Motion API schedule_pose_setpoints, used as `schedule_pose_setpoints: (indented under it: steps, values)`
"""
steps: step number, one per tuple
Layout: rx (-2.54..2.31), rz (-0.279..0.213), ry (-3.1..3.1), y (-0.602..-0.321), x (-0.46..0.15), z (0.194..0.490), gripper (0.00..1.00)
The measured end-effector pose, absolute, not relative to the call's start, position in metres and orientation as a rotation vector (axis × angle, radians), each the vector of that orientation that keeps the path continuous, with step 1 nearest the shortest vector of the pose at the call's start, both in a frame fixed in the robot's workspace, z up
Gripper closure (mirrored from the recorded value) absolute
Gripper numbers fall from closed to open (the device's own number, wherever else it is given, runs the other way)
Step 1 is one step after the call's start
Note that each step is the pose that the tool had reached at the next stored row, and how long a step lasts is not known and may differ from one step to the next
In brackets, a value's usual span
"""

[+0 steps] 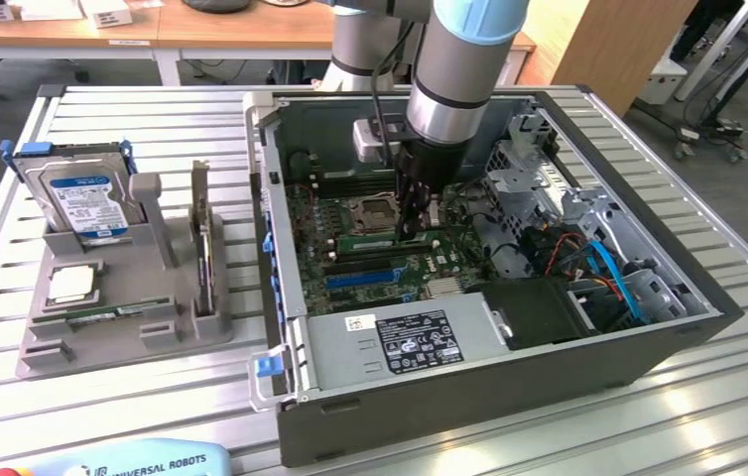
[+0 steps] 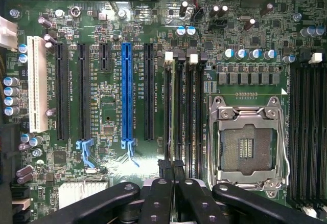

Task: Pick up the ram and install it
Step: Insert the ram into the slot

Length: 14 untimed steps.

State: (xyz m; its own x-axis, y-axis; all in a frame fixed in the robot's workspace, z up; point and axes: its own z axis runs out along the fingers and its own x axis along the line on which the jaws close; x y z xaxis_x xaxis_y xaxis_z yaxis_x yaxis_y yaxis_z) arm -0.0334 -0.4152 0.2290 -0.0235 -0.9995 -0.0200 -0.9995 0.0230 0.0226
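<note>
My gripper [image 1: 413, 230] reaches down into the open computer case [image 1: 388, 342], just above the motherboard [image 2: 107, 121] beside the empty CPU socket [image 2: 245, 142]. In the wrist view the black fingers [image 2: 164, 193] are shut together on the near end of the ram [image 2: 173, 111]. The ram shows edge-on as a thin pale green strip. It runs along one of the black memory slots [image 2: 190, 111] next to the socket. Whether it sits fully down in the slot I cannot tell.
A grey holder tray [image 1: 123, 337] stands at the exterior view's left with a silver hard drive [image 1: 83, 198], a square CPU chip [image 1: 72, 285] and an upright card [image 1: 199, 238]. Inside the case are blue and orange cables [image 1: 606, 268] and the power supply [image 1: 408, 342].
</note>
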Motion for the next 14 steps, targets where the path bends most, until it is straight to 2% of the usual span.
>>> schedule_pose_setpoints:
  steps: [14]
  values:
    - [2.194,-0.047,-2.246,-0.4151,-0.0321,0.2289,0.88]
